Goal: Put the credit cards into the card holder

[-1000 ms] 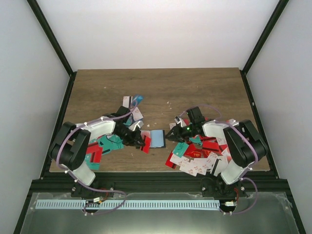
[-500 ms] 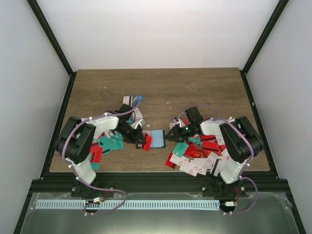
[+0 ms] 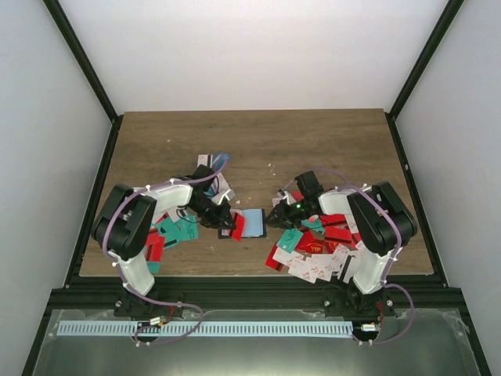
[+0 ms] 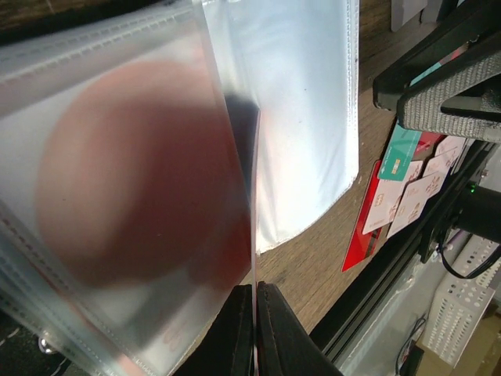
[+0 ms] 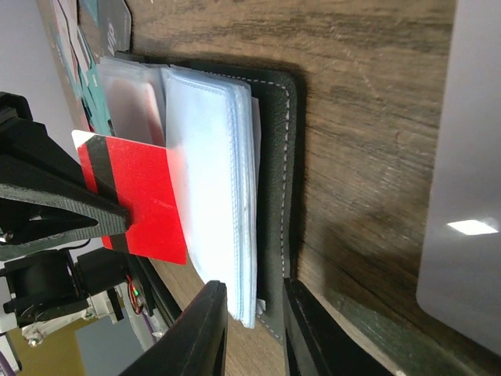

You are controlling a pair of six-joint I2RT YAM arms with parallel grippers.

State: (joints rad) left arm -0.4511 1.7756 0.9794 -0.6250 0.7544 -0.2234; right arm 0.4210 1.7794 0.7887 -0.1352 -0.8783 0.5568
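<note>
The brown wood-grain bench [image 3: 313,137] is carrying its load on the near half. The holder [image 3: 252,223] is lying open near the middle, black cover down on the wood and clear sleeves stacked facing up. At the near right, cards [image 3: 313,254] are lying in an overlapping heap, mostly red and white with a teal one on the holder's side, reaching toward the near edge. A second heap [image 3: 178,229], red and teal, is spreading over the near left, and a few white, blue and dark ones are sitting just behind it. Small pale scraps [image 3: 271,166] are dotting the wood behind the holder. In the right wrist view a pale card [image 5: 470,196] is lying just beside the holder's cover.
</note>
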